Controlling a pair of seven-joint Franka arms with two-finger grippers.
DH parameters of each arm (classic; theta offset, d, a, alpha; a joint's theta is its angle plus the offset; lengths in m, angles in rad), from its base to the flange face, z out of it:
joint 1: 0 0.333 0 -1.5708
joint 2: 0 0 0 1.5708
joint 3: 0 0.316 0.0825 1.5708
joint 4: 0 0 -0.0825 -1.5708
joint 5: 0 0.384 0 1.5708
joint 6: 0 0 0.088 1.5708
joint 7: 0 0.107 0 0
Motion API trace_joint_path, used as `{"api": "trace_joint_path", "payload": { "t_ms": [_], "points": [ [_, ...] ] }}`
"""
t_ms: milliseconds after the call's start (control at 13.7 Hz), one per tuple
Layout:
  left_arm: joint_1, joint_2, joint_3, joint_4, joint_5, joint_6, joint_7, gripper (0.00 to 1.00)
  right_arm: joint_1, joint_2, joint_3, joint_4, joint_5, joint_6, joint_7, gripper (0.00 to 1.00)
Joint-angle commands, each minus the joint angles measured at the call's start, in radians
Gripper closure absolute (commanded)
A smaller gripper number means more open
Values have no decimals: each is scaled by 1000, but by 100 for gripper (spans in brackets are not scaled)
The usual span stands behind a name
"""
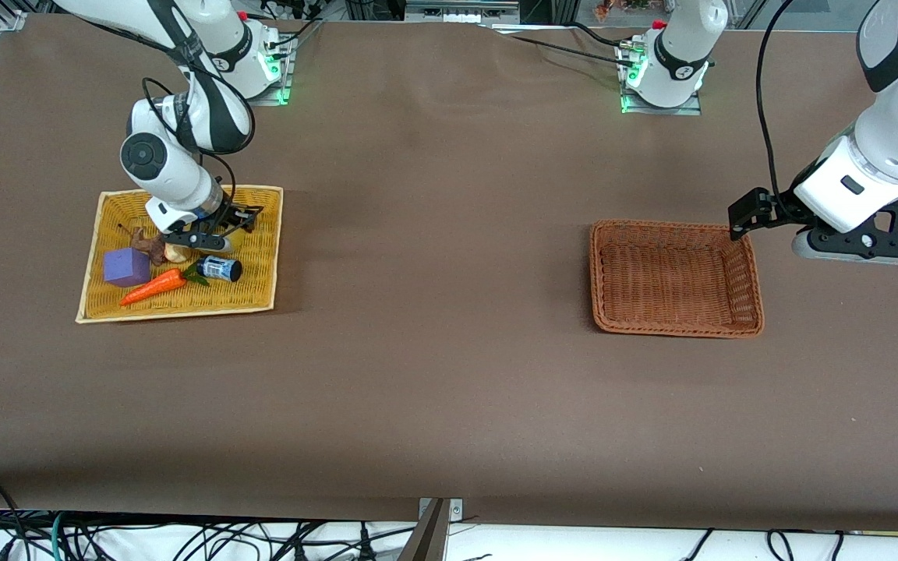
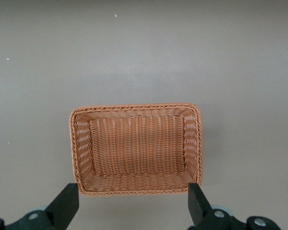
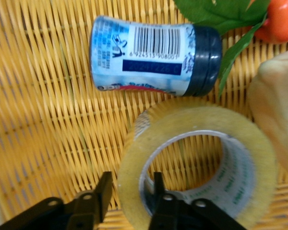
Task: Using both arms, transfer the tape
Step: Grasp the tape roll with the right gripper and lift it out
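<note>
The roll of tape [image 3: 197,163] is lying in the yellow woven tray [image 1: 262,234] at the right arm's end of the surface [image 1: 433,374]. The right end effector [image 3: 130,191] is closing on its wall, one finger in the hollow centre and the other beyond the outer face.

Only the right wrist view is showing this. In the front view the right end effector [image 1: 211,234] and its wrist are covering the roll, so the tape itself cannot be made out there.

Just beside the roll in the right wrist view is a small blue-labelled bottle [image 3: 153,55] with a dark cap, lying on its side. A green leaf [image 3: 221,14] and an orange piece of the toy carrot [image 3: 283,19] are showing at the frame's edge. The front view is adding the purple block [image 1: 127,267], the carrot [image 1: 154,286] and the bottle [image 1: 220,268], all lying nearer the front camera than the end effector.

The left arm is waiting, its end effector [image 1: 858,243] hanging over bare surface just off the brown wicker basket [image 1: 601,273], toward the left arm's end. Its wrist view is showing the fingers [image 2: 65,206] spread wide, with the whole basket [image 2: 81,143] framed between them.

A broad stretch of open surface is separating tray and basket.
</note>
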Motion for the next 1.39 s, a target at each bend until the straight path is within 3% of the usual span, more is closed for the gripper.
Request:
{"api": "trace_joint_path", "payload": {
  "t_ms": [0,220,439,732,1024,1317],
  "points": [
    [-3,25,1,44,-27,-19,-9,0,-4,-28,1,54,-1,-121,-13,100],
    [-3,25,1,44,-25,-19,-9,0,-4,-111,4,62,-2,-171,-21,100],
    [-3,25,1,44,-25,-19,-9,0,-3,-148,27,149,-2,-332,0,100],
    [-3,25,1,44,-25,-19,-9,0,-3,-140,200,302,5,-486,193,100],
    [-6,25,1,44,-25,-19,-9,0,26,-38,362,463,7,-495,478,100],
    [-7,31,1,45,-27,-17,-16,0,167,166,371,686,5,-495,713,100]
  ]
}}
